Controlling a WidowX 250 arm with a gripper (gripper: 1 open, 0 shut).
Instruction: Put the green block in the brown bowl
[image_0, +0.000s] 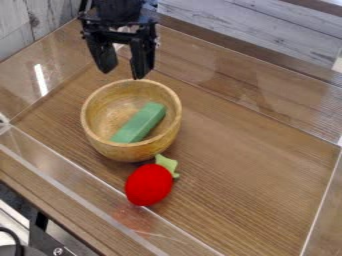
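The light is soft and even, like daylight; nothing looks dark. White glare shines on the clear walls (40, 75) at the left and near edges; it hides some of the wood behind. The table (254, 150) has a pale shine; shadows are faint. The whole picture is small and a bit blurry.

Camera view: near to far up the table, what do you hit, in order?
Red strawberry toy → brown bowl with the green block lying inside it → gripper above the bowl's far rim, fingers spread and empty.
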